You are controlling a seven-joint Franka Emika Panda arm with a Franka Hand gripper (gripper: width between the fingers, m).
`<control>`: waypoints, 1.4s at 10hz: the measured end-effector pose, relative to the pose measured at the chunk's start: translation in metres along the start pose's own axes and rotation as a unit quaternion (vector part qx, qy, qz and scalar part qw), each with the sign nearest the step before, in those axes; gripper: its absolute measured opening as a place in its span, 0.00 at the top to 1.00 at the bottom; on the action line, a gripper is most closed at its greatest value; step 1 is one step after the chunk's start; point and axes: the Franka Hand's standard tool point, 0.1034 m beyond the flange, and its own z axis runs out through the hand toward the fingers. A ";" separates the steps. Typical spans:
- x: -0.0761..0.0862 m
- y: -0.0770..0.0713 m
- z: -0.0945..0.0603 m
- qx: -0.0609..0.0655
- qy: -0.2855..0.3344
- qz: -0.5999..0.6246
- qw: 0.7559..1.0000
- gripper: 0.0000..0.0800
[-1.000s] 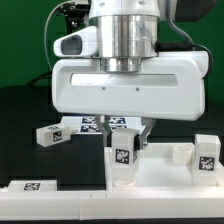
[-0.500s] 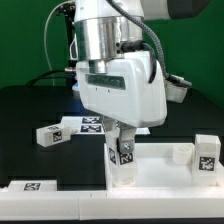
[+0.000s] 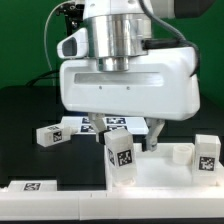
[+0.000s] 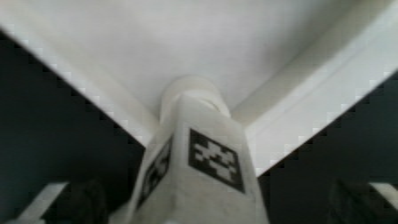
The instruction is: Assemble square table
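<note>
The tool (image 3: 126, 140) hangs over the tabletop (image 3: 165, 172) with its jaws spread wide, gripping nothing; its fingers (image 3: 152, 138) flank a chunky white leg (image 3: 121, 163) without touching it. That leg stands, a touch tilted, in the corner of the white, raised-rim tabletop on the exterior view's left, with its black-and-white tag facing out. A second leg (image 3: 47, 135) lies on the black worktop (image 3: 25, 115) further left, and a third (image 3: 207, 153) stands at the right edge.

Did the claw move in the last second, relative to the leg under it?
Yes. The claw opened: its fingers spread away from the leg toward both sides of the exterior view.
</note>
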 end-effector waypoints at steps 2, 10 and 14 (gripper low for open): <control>0.001 0.002 0.000 -0.001 0.000 -0.075 0.997 0.19; 0.004 -0.003 0.000 -0.018 0.016 -0.221 0.975 0.64; 0.005 0.002 0.001 -0.020 0.029 0.015 0.999 0.64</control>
